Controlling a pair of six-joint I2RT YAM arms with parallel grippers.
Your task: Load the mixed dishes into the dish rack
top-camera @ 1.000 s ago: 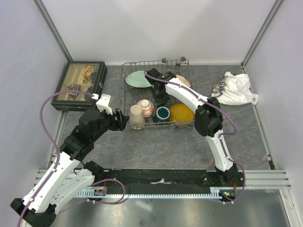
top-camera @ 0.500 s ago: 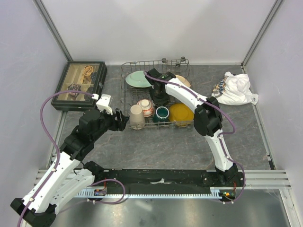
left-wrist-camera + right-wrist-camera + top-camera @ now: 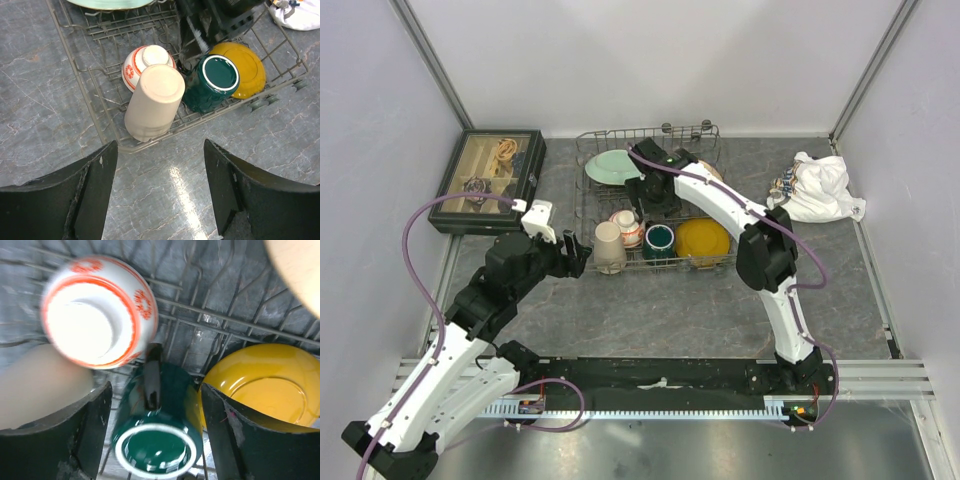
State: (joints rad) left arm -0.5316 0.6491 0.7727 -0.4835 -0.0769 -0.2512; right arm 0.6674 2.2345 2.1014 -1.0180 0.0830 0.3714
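As the left claw (image 3: 159,146) hangs open and empty over the surface (image 3: 45,115) before the cup (image 3: 152,100), with bowl (image 3: 145,62), mug (image 3: 212,82) and yellow plate (image 3: 247,65) beside it in the rack (image 3: 82,75), loading looks nearly done. The right claw (image 3: 154,390) gapes empty above the mug; it should lift straight out, clear of the green plate (image 3: 610,166) and bowl.

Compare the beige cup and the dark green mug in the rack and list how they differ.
Colour: the beige cup is matte and pale; the dark green mug is glossy. Shape: the cup is taller and slimmer, the mug squatter. Handle: the mug has one, the cup shows none. Both rest tilted, side by side, in the dish rack.
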